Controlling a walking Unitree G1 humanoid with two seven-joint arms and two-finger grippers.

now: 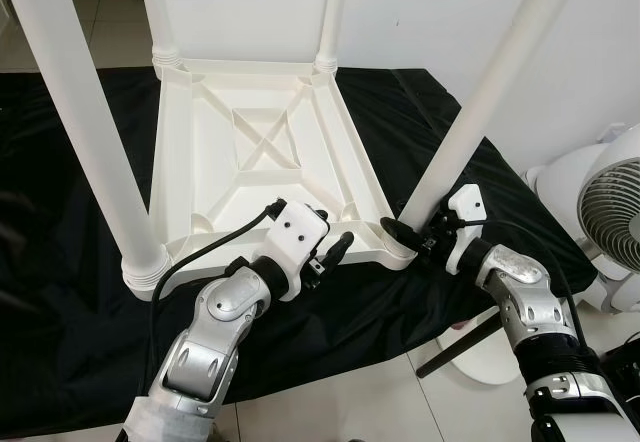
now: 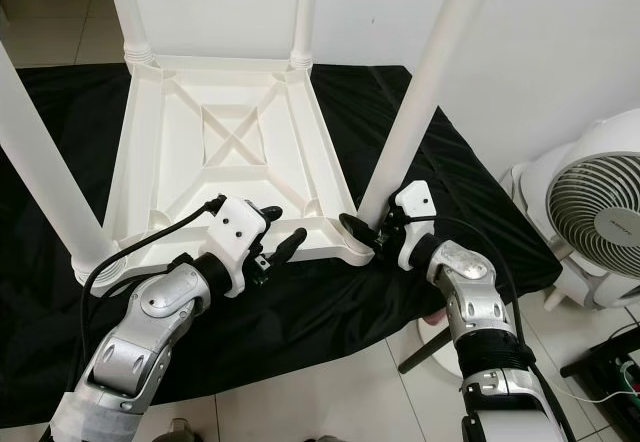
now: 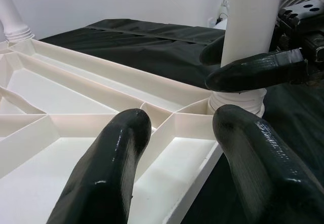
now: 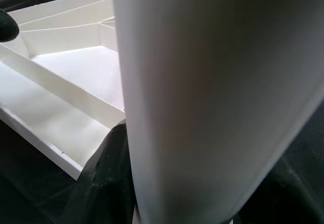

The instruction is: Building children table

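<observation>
**Fig.: Child's table inverted, four legs seated; near-right leg under grip**

Near field. The left gripper point(image 1: 335, 252) sat at the near edge of the upturned table top point(image 1: 262, 162), toward the right end of that edge. In the left wrist view its two black fingers point(image 3: 109, 168) were spread apart w/ nothing between them, poised just over the ribbed underside near the corner socket. The right gripper point(image 1: 415, 234) was at the near-right corner. Its fingers were closed round the base of the near-right leg point(image 1: 490, 92), one finger on each side of the post just above the socket collar; the right wrist view showed the white post close up w/ a dark finger point(image 4: 109, 183) pressed to its side.

Mid field. The table top lay underside up on a black cloth point(image 1: 60, 292) spread over a work table, its X-shaped rib pattern facing up. The near-left leg point(image 1: 85, 122) stood in its corner socket, leaning slightly outward.

Far field. The far-left leg point(image 1: 160, 7) and far-right leg point(image 1: 333, 12) stood in their sockets at the far corners. A white fan point(image 1: 610, 212) stood to the right, off the cloth.

Progress (judgement). All four legs appeared to be in place, so the build looked nearly complete. Prob. remaining: final seating or tightening of the near-right leg, then turning the table upright. Whether that leg was fully home could not be told.
</observation>
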